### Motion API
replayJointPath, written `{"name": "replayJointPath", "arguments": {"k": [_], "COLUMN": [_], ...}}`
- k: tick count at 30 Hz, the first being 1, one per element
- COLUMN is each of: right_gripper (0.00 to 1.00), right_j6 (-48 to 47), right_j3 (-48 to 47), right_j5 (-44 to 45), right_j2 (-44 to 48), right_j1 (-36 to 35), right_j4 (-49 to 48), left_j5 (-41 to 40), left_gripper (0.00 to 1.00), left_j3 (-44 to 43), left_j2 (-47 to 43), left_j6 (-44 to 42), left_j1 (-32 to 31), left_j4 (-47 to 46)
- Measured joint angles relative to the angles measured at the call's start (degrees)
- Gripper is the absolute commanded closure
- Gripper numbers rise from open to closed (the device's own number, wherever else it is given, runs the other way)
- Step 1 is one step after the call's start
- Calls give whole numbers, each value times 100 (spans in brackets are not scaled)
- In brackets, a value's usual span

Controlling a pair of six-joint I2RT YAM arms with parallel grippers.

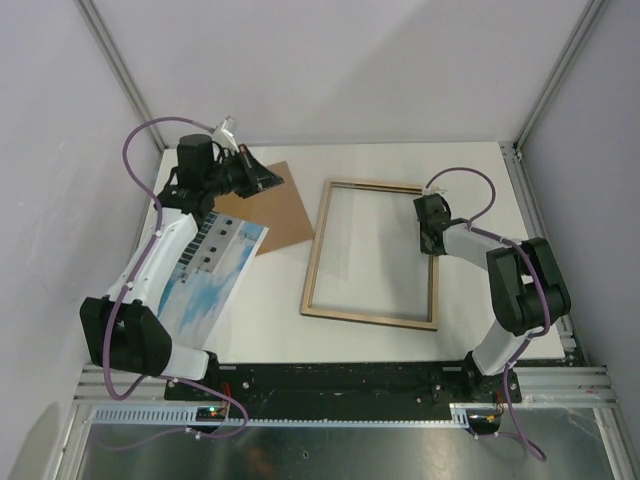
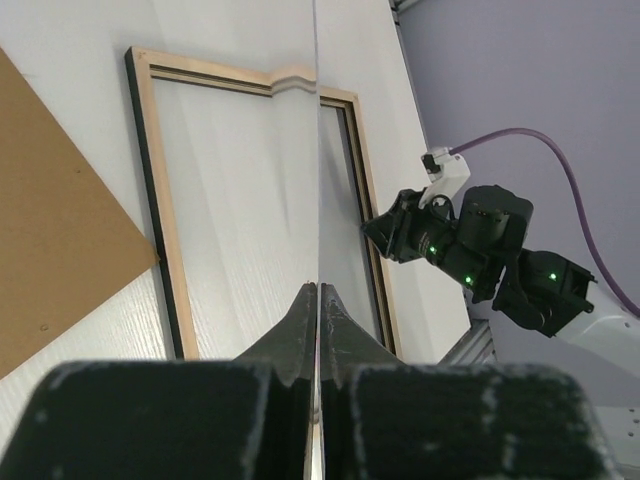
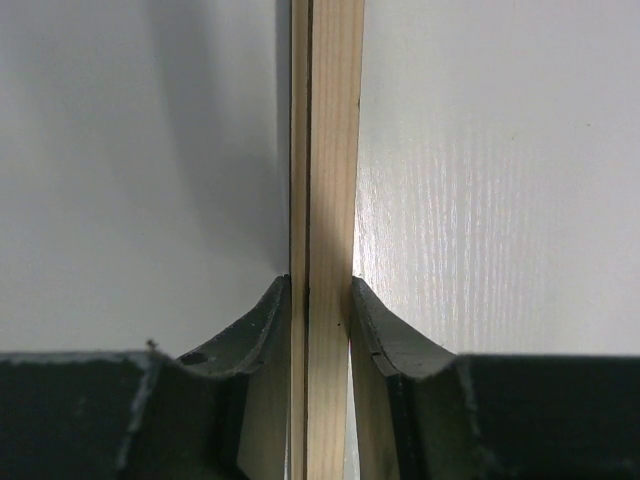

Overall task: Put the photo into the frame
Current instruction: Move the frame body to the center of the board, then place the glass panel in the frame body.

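Note:
The photo (image 1: 225,265), blue sky with a white building, lies tilted at the left, partly under my left arm. My left gripper (image 1: 272,180) hovers over the brown board. In the left wrist view it (image 2: 318,290) is shut on a thin sheet seen edge-on, a clear pane (image 2: 317,150). The frame (image 1: 318,262) lies flat in the table's middle, light wood side up. My right gripper (image 1: 432,243) sits on its right rail. In the right wrist view the wooden rail (image 3: 330,150) runs between the jaws of the right gripper (image 3: 320,285), both fingers pressed against it.
A plain brown backing board (image 1: 285,205) lies behind the photo, left of the frame, and also shows in the left wrist view (image 2: 50,230). Grey walls and metal posts close in the white table (image 1: 470,170). My right arm (image 2: 470,245) shows beyond the frame.

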State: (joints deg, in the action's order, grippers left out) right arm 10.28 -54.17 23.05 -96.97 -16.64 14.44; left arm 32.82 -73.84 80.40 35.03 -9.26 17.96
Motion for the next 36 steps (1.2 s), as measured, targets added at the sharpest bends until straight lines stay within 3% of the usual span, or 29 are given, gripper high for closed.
{"name": "replayJointPath", "arguments": {"k": [3,11,14,21,26,30,36], "right_gripper": [77,33,27,29,40,54,62], "right_j6": [-42,-46,160,1021,1530,1794,1961], "right_j3": [0,0,0,-31,-39,-39,-26], "right_j5": [2,-76,-356,-1161,-1528,-1751,-1904], "right_j2": [0,66,323,1023,1211,1231,1228], "right_j1": [-7,186,433,1032,1388,1707,1963], "right_j4": [4,164,321,566,754,883,920], "left_j5": [105,240,238,256,369,472,535], "left_gripper": [100,100,100,100,100,100,100], "left_j3": [0,2,28,356,852,1126,1373], "left_j2": [17,168,223,308,431,721,1156], "left_j6": [4,48,105,472,1029,1532,2155], "left_j1": [0,-20,-94,-400,-605,-822,-1174], "left_j4": [0,0,-26,-442,-1115,-1814,-2723]}}
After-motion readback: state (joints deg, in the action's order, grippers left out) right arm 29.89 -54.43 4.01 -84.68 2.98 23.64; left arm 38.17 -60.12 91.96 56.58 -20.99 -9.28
